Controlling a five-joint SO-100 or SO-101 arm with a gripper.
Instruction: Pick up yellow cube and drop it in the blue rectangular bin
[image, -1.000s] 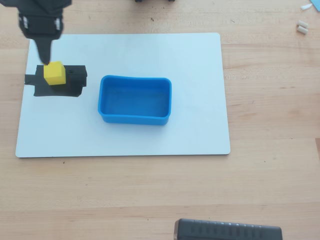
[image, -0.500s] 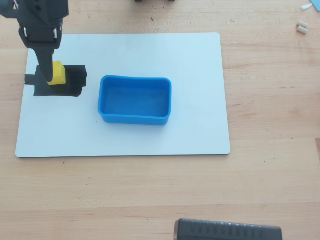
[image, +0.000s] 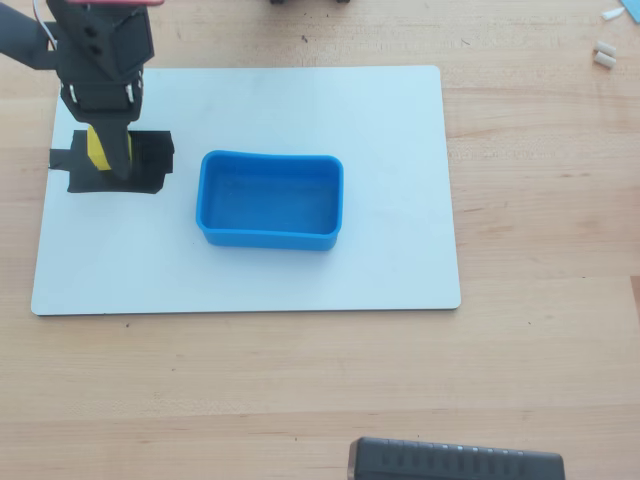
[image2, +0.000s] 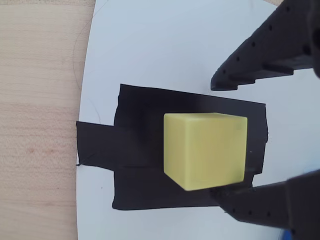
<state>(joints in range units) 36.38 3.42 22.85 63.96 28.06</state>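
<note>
The yellow cube (image2: 205, 150) sits on a patch of black tape (image2: 135, 160) at the left end of a white board. In the overhead view, the cube (image: 95, 150) is mostly hidden under the arm. My gripper (image2: 224, 140) is open with one finger on each side of the cube. The upper finger (image2: 260, 50) stands clear of it, and the lower finger (image2: 265, 205) is at the cube's edge. In the overhead view, the gripper (image: 107, 160) is low over the tape. The blue rectangular bin (image: 270, 236) stands empty at the middle of the board, to the right of the cube.
The white board (image: 390, 120) lies on a wooden table (image: 540, 350). A dark ridged object (image: 455, 462) lies at the table's front edge. Small white pieces (image: 604, 55) lie at the far right corner. The board's left edge (image2: 82, 100) is close to the tape.
</note>
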